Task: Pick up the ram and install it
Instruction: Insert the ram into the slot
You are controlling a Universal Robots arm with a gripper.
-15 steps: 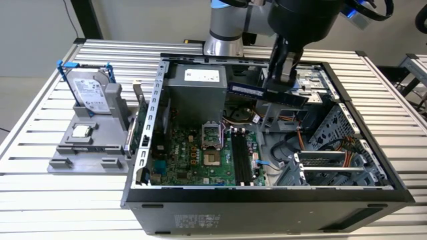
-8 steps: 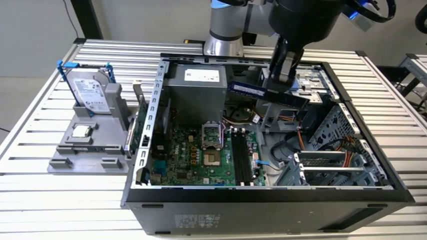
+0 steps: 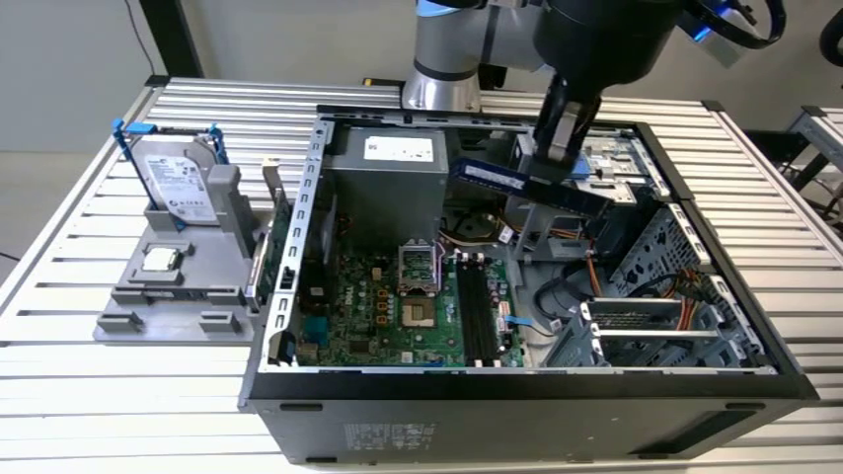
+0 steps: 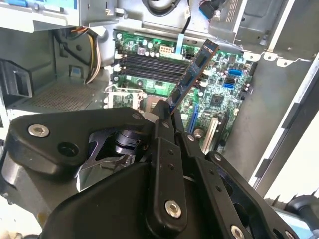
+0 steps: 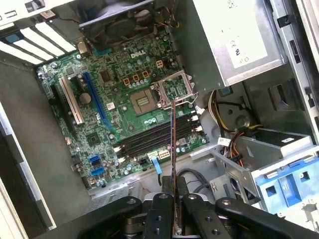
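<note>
At nine o'clock in the exterior view, on the slatted counter (image 3: 79,385), a grey fixture (image 3: 172,296) holds a silver hard drive (image 3: 178,178) with blue rails standing upright. A small square chip (image 3: 161,259) lies flat just in front of the drive. At the centre sits the open computer case (image 3: 527,415), with its green motherboard (image 3: 369,316) flat on the case floor. Long black memory slots (image 3: 477,314) run along the board's three o'clock side. Toward one o'clock of the board, the arm (image 3: 448,49) hangs from twelve o'clock, and its pincer (image 3: 554,158) is pinching the ram (image 3: 507,181). The stick is held in the air above the case interior, slanted and well apart from the slots. In the first wrist view the ram (image 5: 173,149) shows edge-on, clamped in the pincer (image 5: 175,199), with the memory slots (image 5: 154,137) on the board beyond it. In the second wrist view the ram (image 4: 192,74) juts out from the pincer (image 4: 162,112) over the same slots (image 4: 149,67).
</note>
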